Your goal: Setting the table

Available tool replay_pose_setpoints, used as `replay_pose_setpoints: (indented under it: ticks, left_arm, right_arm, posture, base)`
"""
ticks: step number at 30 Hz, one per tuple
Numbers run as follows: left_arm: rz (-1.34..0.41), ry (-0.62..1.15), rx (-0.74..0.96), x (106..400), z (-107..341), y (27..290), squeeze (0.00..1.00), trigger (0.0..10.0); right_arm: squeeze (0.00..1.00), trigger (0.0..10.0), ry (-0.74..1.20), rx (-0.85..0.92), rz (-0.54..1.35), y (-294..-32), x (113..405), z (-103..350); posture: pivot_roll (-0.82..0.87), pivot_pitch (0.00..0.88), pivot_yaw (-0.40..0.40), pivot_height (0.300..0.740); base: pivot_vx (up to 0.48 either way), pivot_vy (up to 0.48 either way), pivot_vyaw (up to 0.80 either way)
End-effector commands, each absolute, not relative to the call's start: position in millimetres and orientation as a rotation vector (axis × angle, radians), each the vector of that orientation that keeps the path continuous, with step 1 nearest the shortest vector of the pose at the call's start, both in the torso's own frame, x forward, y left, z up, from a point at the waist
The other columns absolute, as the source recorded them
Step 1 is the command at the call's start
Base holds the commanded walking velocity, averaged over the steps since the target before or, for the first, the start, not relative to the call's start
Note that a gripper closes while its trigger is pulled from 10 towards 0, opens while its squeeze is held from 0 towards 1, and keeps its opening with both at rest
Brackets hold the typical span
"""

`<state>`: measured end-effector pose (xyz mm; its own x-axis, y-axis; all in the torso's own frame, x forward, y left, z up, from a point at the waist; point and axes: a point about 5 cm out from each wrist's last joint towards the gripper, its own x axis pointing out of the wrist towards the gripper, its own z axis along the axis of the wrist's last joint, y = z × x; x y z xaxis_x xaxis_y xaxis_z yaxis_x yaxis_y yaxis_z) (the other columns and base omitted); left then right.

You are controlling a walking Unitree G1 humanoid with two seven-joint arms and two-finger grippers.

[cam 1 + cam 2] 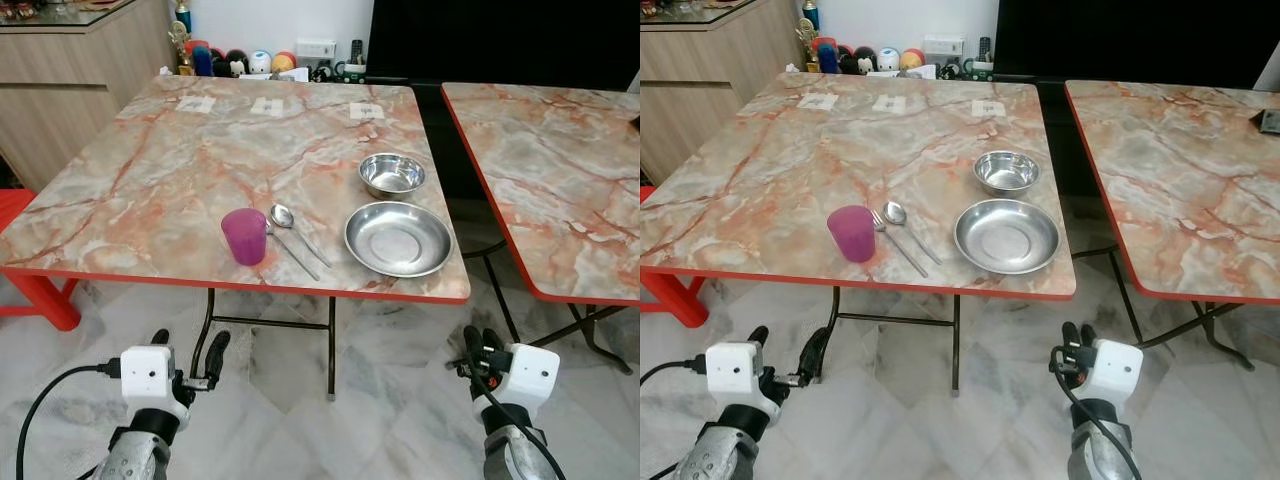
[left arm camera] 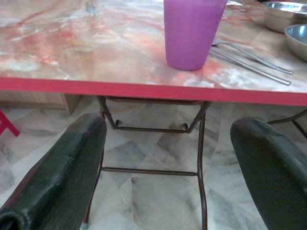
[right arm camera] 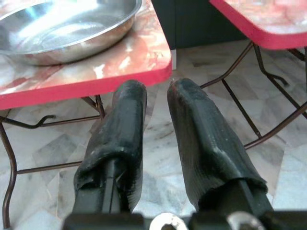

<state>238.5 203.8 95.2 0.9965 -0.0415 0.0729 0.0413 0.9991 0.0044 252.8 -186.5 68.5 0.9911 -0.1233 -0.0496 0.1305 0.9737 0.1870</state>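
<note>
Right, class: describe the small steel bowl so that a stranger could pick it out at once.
Start at the marble-patterned table with the red edge. Near its right side lies a wide steel plate; just behind it sits the small steel bowl. It is deeper and narrower than the plate.

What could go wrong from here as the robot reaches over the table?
1. The purple cup stands close to the table's red front edge; the open left pincer, held in front of that edge, might tip it on the way in.
2. The fork and spoon lie right beside the cup, so a wide grasp could drag them along.
3. The large steel plate sits near the corner in front of the nearly closed right pincer and could get pushed off.
</note>
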Motion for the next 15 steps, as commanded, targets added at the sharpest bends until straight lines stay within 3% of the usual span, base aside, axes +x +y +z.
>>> replay_pose_setpoints:
  ticks: [1,10,15]
  left_arm:
    - [-0.037,-0.055,-0.011,237.4,91.3,203.7,0.0,10.0]
    - [-0.03,-0.002,-0.026,227.3,77.3,203.2,0.0,10.0]
    - [0.033,0.226,0.024,196.1,22.0,229.3,0.0,10.0]
  right_arm:
    - [0.0,10.0,0.015,0.182,-0.13,-188.6,253.8,73.1]
    - [0.0,10.0,-0.03,0.141,-0.106,-184.9,256.0,81.5]
    - [0.0,10.0,-0.044,0.122,-0.103,-183.3,254.8,83.0]
  posture:
    - [0.04,0.111,-0.013,0.74]
    - [0.05,0.117,-0.025,0.74]
    - [0.05,0.119,-0.022,0.74]
  base:
    - [0.0,0.0,0.0]
    - [0.0,0.0,0.0]
    - [0.0,0.0,0.0]
